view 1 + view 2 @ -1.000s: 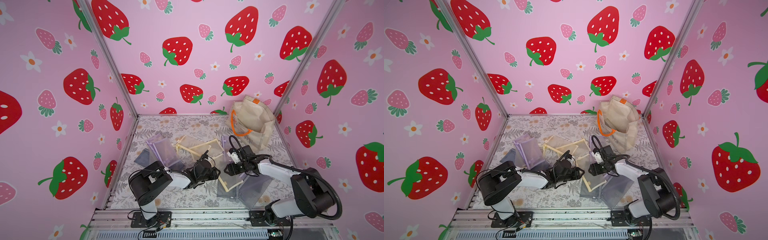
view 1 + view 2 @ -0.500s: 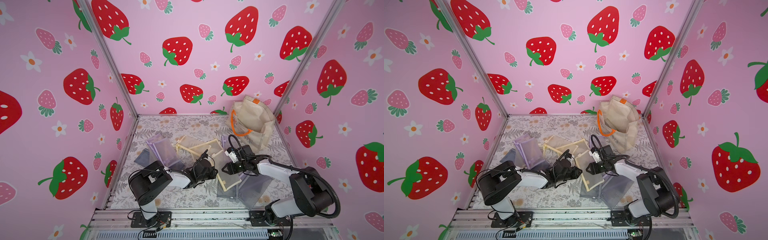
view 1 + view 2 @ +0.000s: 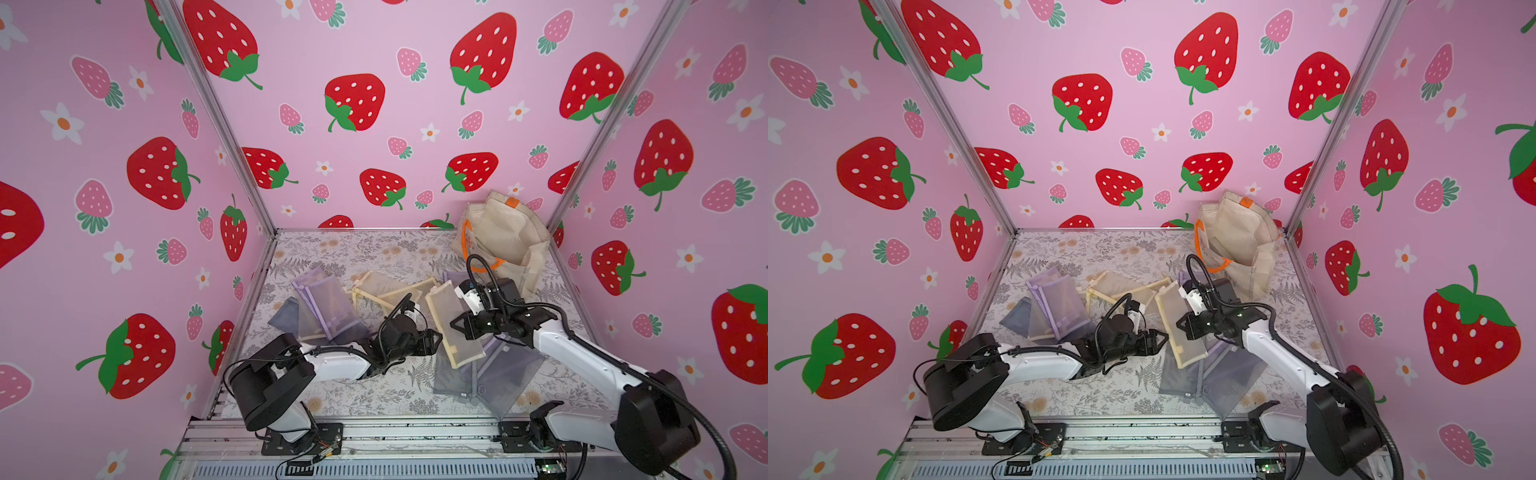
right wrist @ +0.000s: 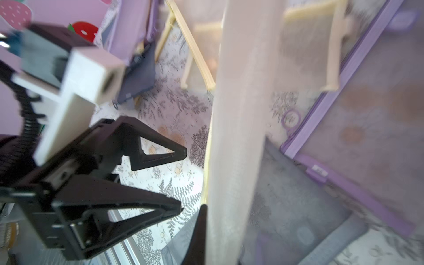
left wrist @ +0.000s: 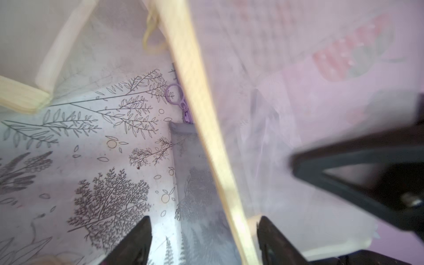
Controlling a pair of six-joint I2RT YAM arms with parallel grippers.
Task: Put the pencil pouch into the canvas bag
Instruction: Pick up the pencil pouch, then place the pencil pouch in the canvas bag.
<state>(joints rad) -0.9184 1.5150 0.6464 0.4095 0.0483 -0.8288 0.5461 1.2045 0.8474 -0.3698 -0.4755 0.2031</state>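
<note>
Right pincer [image 3: 454, 327] is clenched on the long edge of the pencil pouch [image 3: 441, 307], a cream mesh pouch with pale yellow trim, just right of centre in both top views. Left pincer [image 3: 437, 338] faces it from the left with its jaws spread. In the left wrist view the yellow trim runs between its two dark fingertips [image 5: 137, 241], and neither visibly presses it. The pouch's lower end overlaps two grey pouches [image 3: 498, 374] lying flat on the floral surface [image 3: 353, 253] toward the lower right. Farther up, left of centre, a purple pouch [image 3: 328, 303] lies over others, with more cream pouches [image 3: 382, 291] at centre. Farthest, in the upper right corner of the surface, the canvas bag [image 3: 503, 237] leans into the corner, mouth gaping and orange handle [image 3: 465, 245] at its left. The held pouch is outside it.
</note>
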